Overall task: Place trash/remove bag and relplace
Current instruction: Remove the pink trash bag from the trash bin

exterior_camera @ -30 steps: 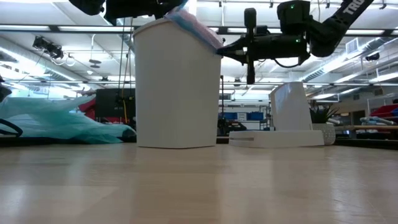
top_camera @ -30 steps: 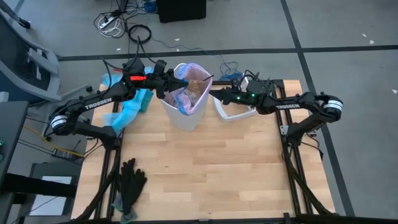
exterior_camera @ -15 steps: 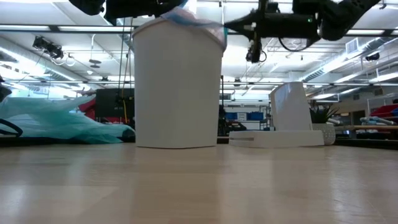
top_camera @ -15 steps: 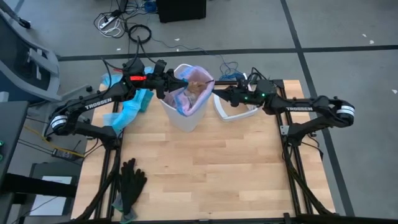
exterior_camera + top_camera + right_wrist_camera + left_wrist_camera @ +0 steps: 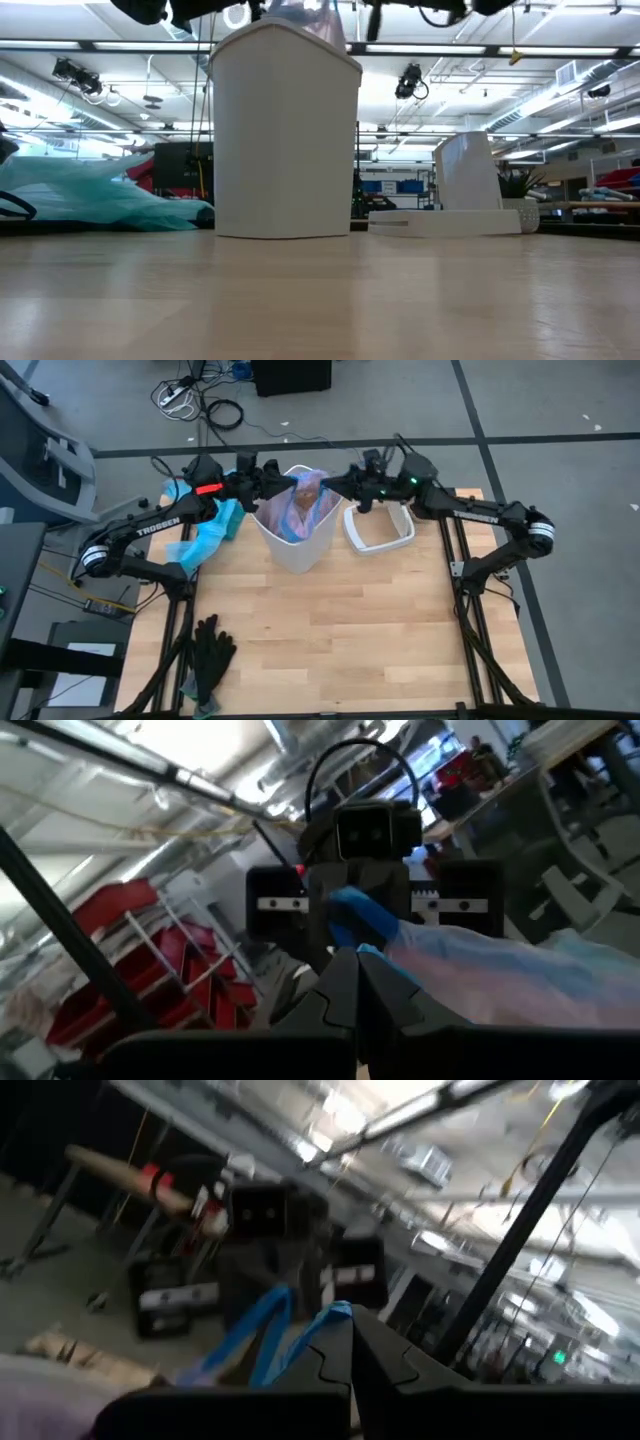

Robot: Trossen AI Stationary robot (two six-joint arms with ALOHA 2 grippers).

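Overhead, both arms meet above the white bin [image 5: 296,535], which stands near the table's [image 5: 330,630] far edge. Left tool [image 5: 283,484] and right tool [image 5: 325,486] face each other across the bin mouth, each pinching the bag [image 5: 303,503]; the pink-lavender film is gathered into a peak between them, its lower part still inside the bin.

Left wrist view: fingers pressed together on a blue drawstring tie [image 5: 262,1332], with the opposite arm's wrist beyond. Right wrist view: fingers likewise pressed together on a blue tie [image 5: 362,920], pale film trailing off to one side.

Low view adds what the overhead hides: the bin's base sits flat on the table, and only a small tuft of bag [image 5: 305,15] shows above the rim.

Overhead: light-blue plastic bag [image 5: 210,532] left of the bin, white bin lid [image 5: 379,528] right of it, black gloves [image 5: 211,653] near the table's front-left corner.
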